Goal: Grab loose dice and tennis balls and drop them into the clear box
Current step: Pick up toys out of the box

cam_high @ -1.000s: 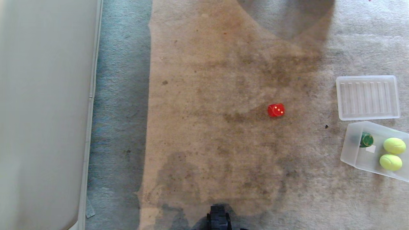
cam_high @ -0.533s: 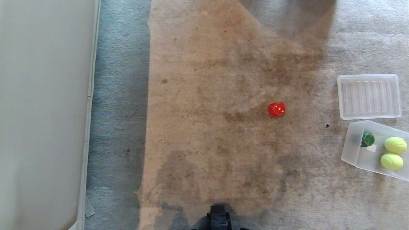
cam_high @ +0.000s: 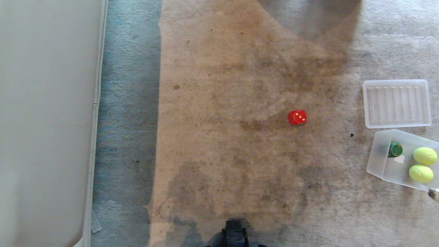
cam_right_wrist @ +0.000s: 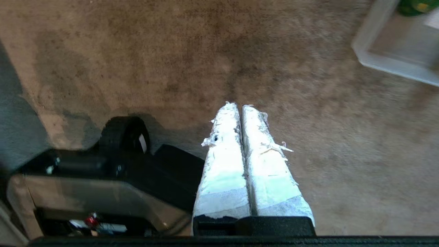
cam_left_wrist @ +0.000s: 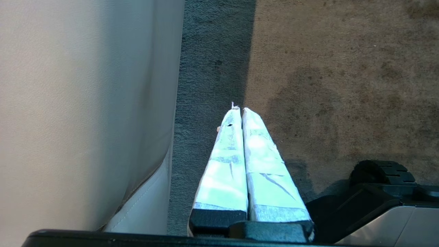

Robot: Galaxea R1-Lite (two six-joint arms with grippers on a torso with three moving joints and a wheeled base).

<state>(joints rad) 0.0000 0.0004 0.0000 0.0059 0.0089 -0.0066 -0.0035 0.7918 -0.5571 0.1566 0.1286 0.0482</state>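
Closed tight on nothing: right gripper [cam_right_wrist: 241,104], taped fingers pressed together, hanging over bare carpet [cam_high: 223,154] just ahead of the robot's base [cam_right_wrist: 103,185]; barely a tip of it showing at the right edge of the head view. Same for the left gripper [cam_left_wrist: 240,109], clenched empty and parked over the dark carpet strip beside the pale sofa side [cam_left_wrist: 85,103].

Target of the step, by judgement: the red die [cam_high: 297,117], the only loose piece in view, alone on the carpet, well ahead of the right gripper and off to its left, outside the right wrist view altogether. Clear box [cam_high: 380,161] near that gripper, ahead of it, already holding the green die [cam_high: 395,149] and two tennis balls [cam_high: 424,155], [cam_high: 420,173]; ribbed lid [cam_high: 396,103] just beyond the box.

To do it well:
- Swing left and forward, away from the box, staying high enough to clear its rim.
- Spread the fingers wide before descending; no good arriving pinched shut.
- Come straight down over the die, fingers on two opposite flat faces rather than across rounded corners, to prevent squirting.
- Stop short of digging into the pile; likely to roll if nudged.
- Squeeze, lift, carry back and release low over a free patch beside the balls.
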